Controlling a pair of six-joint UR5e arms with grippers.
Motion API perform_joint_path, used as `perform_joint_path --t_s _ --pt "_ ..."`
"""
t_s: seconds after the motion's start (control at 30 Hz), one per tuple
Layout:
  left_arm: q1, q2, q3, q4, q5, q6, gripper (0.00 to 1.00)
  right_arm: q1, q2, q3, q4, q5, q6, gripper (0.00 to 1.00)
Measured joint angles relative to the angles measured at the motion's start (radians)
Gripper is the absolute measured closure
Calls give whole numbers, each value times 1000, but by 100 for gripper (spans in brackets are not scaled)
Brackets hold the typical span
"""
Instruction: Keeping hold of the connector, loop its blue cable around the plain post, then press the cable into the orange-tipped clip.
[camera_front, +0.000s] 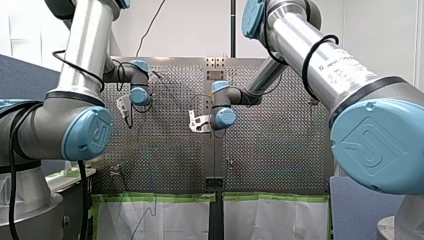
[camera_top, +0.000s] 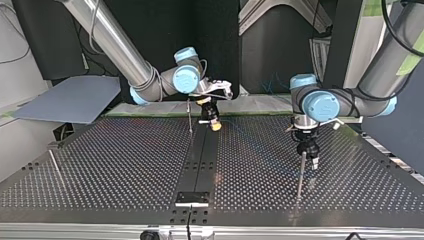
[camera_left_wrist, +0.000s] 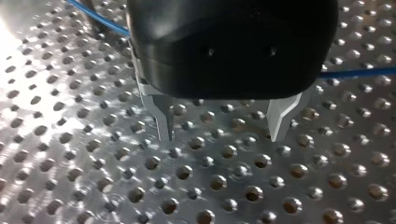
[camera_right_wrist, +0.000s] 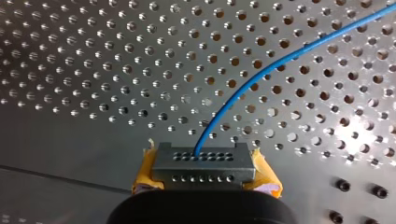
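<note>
Blue cable (camera_right_wrist: 280, 60) leaves the connector (camera_right_wrist: 204, 163), clamped tight in my right claw (camera_right_wrist: 205, 174) between yellow pads (camera_right_wrist: 141, 179); it runs ahead and aside over the tabletop (camera_right_wrist: 70, 70); a thin post (camera_top: 189, 116) stands just beside that claw, well apart from my left claw (camera_left_wrist: 223, 135), spread wide, empty.

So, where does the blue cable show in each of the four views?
Front view: too thin to make out.
Top view: too faint to place.
Left wrist view: the blue cable passes behind my left gripper, on both sides.
Right wrist view: it rises from the connector in my right gripper.
Shared landmark: the perforated table.
</note>
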Motion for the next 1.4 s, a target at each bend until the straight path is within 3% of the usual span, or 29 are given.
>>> perform_joint_path --t_s 0.23,0.37,0.57,1.17,1.27,1.4 --pt "-1 -4 0 0 -4 -9 0 0 9 69 -71 0 14 100" --pt "-2 -4 0 -1 -4 -10 0 1 38 95 -109 8 12 100" --pt "-3 -5 0 -3 -4 -11 0 3 92 103 -130 48 7 100" --pt "-4 -5 0 -3 -5 -22 0 8 268 104 -246 176 15 100" --pt "-4 -4 0 -3 -4 -23 0 7 297 105 -270 198 21 100" --pt "-4 -4 0 -3 -4 -23 0 -1 341 121 -309 225 45 100"
